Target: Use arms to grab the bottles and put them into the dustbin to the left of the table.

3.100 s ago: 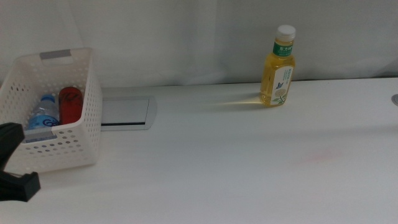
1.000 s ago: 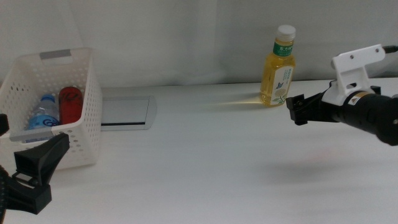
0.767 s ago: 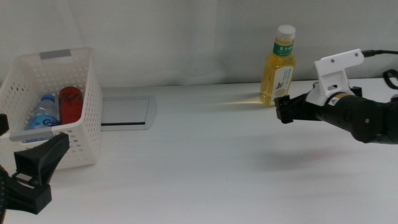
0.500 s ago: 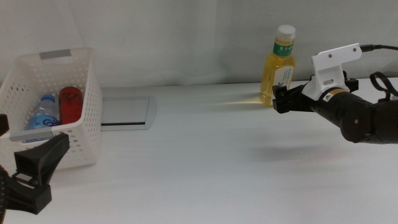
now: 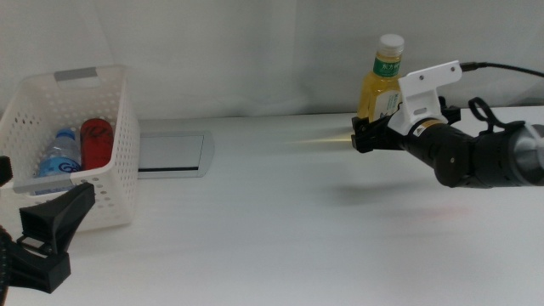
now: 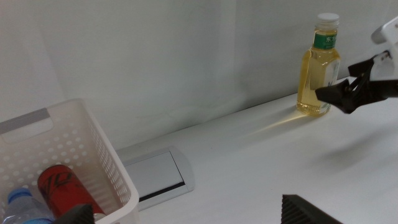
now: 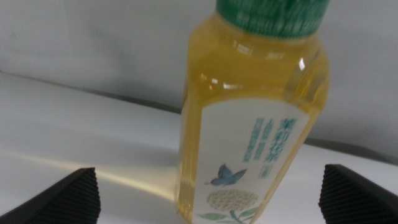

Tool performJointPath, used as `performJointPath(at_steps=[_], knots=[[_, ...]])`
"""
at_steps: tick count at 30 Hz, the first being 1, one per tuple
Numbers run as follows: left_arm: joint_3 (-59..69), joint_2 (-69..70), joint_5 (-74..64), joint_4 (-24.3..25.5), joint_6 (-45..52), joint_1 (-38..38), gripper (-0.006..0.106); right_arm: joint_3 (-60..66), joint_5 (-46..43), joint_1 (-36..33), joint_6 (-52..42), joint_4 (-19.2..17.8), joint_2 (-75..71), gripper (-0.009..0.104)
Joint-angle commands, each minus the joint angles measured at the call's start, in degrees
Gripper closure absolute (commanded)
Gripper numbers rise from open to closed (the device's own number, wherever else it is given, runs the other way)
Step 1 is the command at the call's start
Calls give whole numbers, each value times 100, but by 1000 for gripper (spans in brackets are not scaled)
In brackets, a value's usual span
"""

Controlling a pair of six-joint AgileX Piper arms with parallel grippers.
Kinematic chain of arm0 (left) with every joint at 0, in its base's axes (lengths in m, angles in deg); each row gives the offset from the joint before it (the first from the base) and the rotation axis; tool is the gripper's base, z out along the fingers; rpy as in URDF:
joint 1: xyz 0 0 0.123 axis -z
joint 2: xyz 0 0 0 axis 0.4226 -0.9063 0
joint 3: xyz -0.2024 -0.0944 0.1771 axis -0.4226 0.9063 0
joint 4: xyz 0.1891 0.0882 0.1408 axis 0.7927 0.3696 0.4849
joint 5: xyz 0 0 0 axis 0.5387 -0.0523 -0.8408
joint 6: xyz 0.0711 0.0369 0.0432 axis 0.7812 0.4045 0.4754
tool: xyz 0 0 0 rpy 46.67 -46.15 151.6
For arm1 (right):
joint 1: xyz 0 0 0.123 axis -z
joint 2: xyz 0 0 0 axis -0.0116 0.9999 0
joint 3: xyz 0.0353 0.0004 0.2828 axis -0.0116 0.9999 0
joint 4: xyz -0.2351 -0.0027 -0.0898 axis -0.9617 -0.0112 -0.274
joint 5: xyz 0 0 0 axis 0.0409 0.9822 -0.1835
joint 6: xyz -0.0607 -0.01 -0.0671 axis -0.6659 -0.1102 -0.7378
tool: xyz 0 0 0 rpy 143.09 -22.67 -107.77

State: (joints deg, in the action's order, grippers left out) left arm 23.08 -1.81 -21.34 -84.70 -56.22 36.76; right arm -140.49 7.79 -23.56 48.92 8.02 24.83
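Observation:
The yellow-drink bottle (image 5: 379, 85) with a white cap stands upright at the table's back right. It fills the right wrist view (image 7: 249, 118) and shows in the left wrist view (image 6: 318, 71). My right gripper (image 5: 364, 136) is open right in front of it, one jaw on each side of the bottle's lower part (image 7: 214, 202), not closed on it. The white dustbin (image 5: 85, 200) at the left holds the water bottle (image 5: 58, 157) and the red can (image 5: 96, 140). My left gripper (image 5: 30, 208) waits open in front of the dustbin.
A grey cable hatch (image 5: 170, 155) is set into the white table (image 5: 272, 229) just right of the dustbin. A white curtain wall stands close behind the bottle. The right arm's cable arcs above its wrist.
My right arm came in from the right and moved left up to the yellow bottle, its jaws now beside it. The left gripper has opened and the bottle has stayed still in the last second.

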Motion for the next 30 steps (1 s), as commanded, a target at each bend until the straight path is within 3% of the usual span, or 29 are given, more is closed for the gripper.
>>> performJointPath(at_steps=[1,22,27,30], knots=[[24,16,-10,-72,-67,36,21,-81,-156,-23,-31,30,191,0],[24,16,-10,-37,-67,36,21,-878,-1224,-23,-19,74,1286,0],[24,16,-20,-37,-67,36,21,-1095,-1222,16,153,250,1478,0],[24,16,-65,-37,-67,36,21,-1188,-1211,86,423,562,1516,1]])
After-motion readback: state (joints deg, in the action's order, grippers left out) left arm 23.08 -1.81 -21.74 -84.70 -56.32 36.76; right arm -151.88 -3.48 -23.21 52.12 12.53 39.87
